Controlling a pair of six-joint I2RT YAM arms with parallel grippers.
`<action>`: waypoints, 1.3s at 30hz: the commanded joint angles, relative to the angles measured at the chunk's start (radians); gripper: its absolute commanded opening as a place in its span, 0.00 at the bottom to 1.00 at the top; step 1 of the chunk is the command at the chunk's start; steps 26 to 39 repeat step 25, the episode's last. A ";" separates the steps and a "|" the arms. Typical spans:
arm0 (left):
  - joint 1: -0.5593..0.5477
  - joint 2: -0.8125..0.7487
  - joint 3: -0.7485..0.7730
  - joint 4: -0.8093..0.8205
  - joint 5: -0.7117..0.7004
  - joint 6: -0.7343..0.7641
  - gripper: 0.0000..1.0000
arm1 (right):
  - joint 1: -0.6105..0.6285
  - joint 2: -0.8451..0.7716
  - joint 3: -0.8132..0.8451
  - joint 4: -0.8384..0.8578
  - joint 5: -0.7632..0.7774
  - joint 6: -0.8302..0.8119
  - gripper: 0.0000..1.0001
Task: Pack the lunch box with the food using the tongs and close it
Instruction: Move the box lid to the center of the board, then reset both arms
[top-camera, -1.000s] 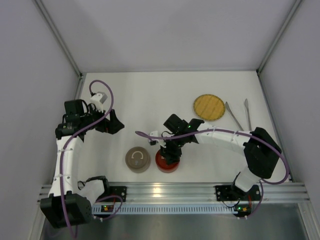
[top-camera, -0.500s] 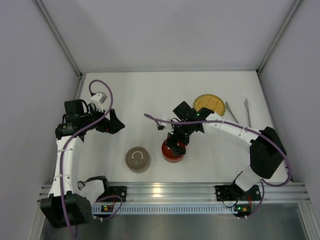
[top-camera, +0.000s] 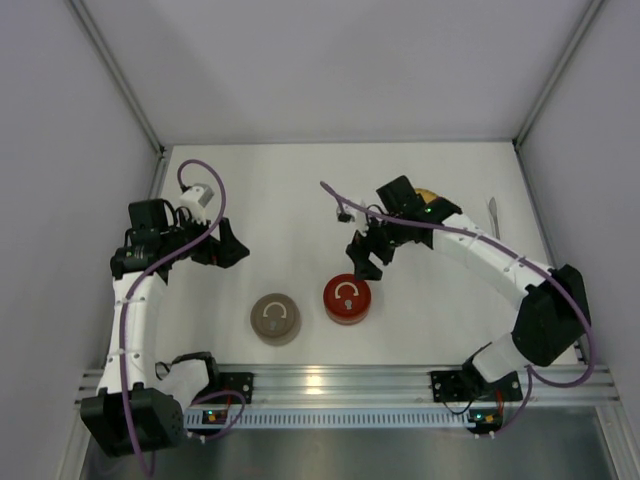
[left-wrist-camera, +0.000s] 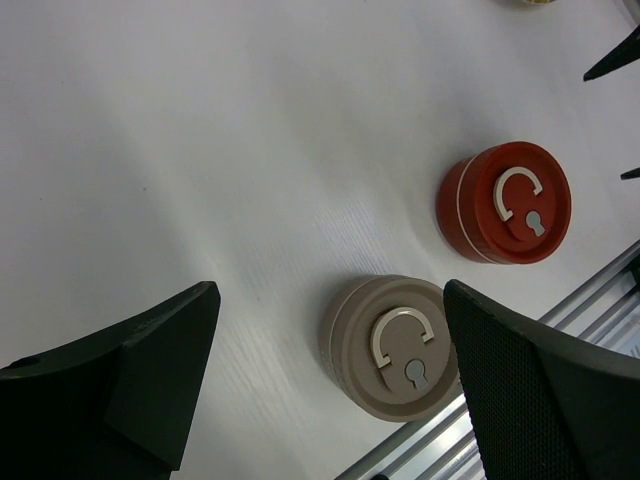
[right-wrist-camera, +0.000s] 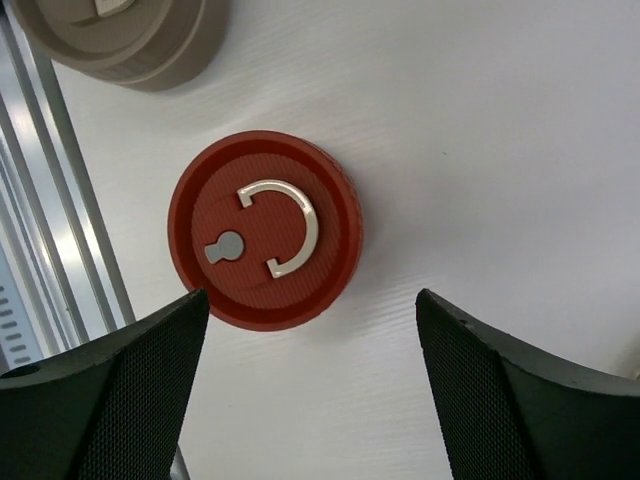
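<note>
The lunch box shows as two lidded round tins on the table, a red tin (top-camera: 347, 299) and a beige tin (top-camera: 275, 318), each with a metal ring handle on its lid. My right gripper (top-camera: 365, 258) hangs open just beyond the red tin (right-wrist-camera: 265, 230), touching nothing. At the left, my left gripper (top-camera: 230, 245) is open and empty, and in its wrist view the beige tin (left-wrist-camera: 395, 345) lies ahead of it. One silver arm of the tongs (top-camera: 493, 210) shows at the far right. The food is out of view.
A round yellow plate (top-camera: 425, 192) is mostly hidden behind my right arm. The aluminium rail (top-camera: 340, 380) runs along the near edge, close to both tins. White walls close in the table on three sides.
My right gripper slid the red tin a little to the right, let go of it, and pulled back up toward the far right. The left arm has stayed still.
</note>
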 joint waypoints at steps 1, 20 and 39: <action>0.007 -0.019 0.010 0.016 -0.007 -0.011 0.98 | -0.119 -0.071 -0.002 0.107 -0.086 0.104 0.84; 0.007 0.199 0.047 0.151 -0.358 -0.073 0.98 | -0.785 -0.330 -0.307 0.133 -0.082 0.194 0.99; 0.007 0.196 0.015 0.171 -0.355 -0.048 0.98 | -0.851 -0.342 -0.361 0.147 -0.089 0.183 0.99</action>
